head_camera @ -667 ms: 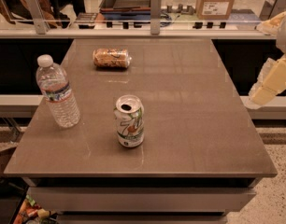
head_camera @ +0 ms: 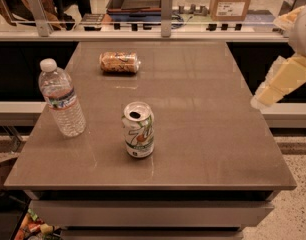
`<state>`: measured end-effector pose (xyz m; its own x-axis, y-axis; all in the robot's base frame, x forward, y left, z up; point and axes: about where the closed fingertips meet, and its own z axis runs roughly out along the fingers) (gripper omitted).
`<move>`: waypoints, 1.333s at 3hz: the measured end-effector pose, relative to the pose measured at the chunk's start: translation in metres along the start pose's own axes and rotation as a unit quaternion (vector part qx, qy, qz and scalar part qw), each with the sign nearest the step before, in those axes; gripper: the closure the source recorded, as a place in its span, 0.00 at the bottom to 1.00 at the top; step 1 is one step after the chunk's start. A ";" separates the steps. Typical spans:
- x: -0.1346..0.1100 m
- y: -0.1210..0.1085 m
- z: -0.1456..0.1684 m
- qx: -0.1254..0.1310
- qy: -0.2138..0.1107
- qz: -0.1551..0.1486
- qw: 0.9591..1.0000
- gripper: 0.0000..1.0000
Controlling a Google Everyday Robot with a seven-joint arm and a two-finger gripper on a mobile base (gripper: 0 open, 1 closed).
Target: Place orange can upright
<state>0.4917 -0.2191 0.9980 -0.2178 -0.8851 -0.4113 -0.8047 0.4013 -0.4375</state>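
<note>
The orange can point(head_camera: 119, 62) lies on its side at the far left of the brown table point(head_camera: 203, 134), its long axis running left to right. It is orange-brown with pale mottled print and silver ends. My gripper point(head_camera: 260, 100) is at the end of the pale arm point(head_camera: 288, 76), which comes in from the right edge of the view. It hangs just beyond the table's right edge, far from the orange can and holding nothing that I can see.
A white-and-green 7UP can point(head_camera: 138, 130) stands upright near the table's middle front. A clear water bottle point(head_camera: 62, 98) with a white cap stands at the left. A glass rail with metal posts point(head_camera: 166, 6) runs behind the table's far edge.
The arm's tip has edged slightly left toward the table's right edge. The cans and the bottle have not moved.
</note>
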 end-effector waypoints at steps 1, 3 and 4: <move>-0.034 -0.006 0.012 0.042 -0.038 0.020 0.998 0.00; -0.103 -0.034 0.040 0.052 -0.075 0.004 0.996 0.00; -0.124 -0.052 0.054 0.023 -0.066 -0.010 0.998 0.00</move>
<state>0.5903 -0.1175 1.0282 -0.1249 -0.8556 -0.5024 -0.7810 0.3971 -0.4821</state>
